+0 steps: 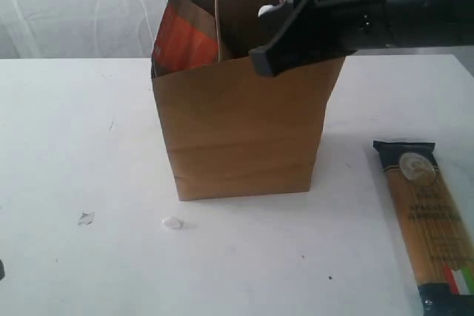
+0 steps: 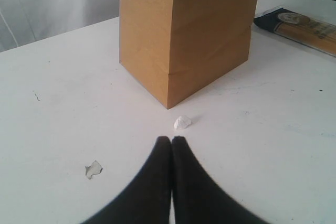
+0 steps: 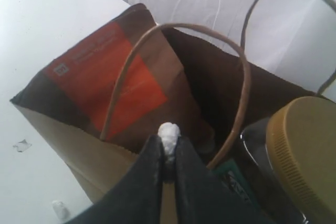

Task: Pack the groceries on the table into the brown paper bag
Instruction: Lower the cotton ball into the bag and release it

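The brown paper bag (image 1: 237,131) stands upright mid-table. A brown pouch with an orange-red panel (image 1: 185,38) leans inside at its left. In the right wrist view, a tan-lidded clear jar (image 3: 304,150) and something dark with a green edge (image 3: 233,179) also sit in the bag. The long spaghetti packet (image 1: 429,220) lies flat on the table (image 1: 74,146), right of the bag. My right gripper (image 3: 168,142) hovers over the bag's mouth, shut on a small white bit (image 3: 169,132). My left gripper (image 2: 171,140) is shut and empty, low over the table in front of the bag (image 2: 184,30).
A white pebble-like bit (image 1: 172,223) lies just before the bag's front left corner, close ahead of my left fingertips. A small torn scrap (image 1: 86,218) lies further left. The bag's two loop handles (image 3: 178,30) stand up around the right gripper.
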Controlling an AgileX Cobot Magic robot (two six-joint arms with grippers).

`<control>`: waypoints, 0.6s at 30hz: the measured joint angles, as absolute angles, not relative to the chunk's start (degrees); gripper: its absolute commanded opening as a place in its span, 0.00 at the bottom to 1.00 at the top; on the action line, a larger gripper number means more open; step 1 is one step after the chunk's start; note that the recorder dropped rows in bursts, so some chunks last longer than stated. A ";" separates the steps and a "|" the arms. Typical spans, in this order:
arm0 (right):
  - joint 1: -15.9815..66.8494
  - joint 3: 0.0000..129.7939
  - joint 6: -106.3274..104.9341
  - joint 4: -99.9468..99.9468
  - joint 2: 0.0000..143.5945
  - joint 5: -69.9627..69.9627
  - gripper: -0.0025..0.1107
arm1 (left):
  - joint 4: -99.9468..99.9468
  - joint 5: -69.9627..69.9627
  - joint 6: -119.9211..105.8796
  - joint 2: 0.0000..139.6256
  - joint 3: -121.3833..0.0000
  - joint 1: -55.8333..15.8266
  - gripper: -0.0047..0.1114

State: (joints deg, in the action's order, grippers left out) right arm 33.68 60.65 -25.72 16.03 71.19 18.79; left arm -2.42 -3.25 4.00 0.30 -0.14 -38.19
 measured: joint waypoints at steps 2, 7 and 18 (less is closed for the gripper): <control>33.68 62.20 -25.58 16.03 72.60 19.81 0.02 | -2.42 -3.25 4.00 0.30 -0.14 -38.19 0.04; 33.68 65.96 -25.45 16.14 75.80 21.91 0.02 | -2.42 -3.25 4.00 0.30 -0.14 -38.19 0.04; 33.68 69.47 -24.98 16.60 81.85 22.56 0.10 | -2.42 -3.25 4.00 0.30 -0.14 -38.19 0.04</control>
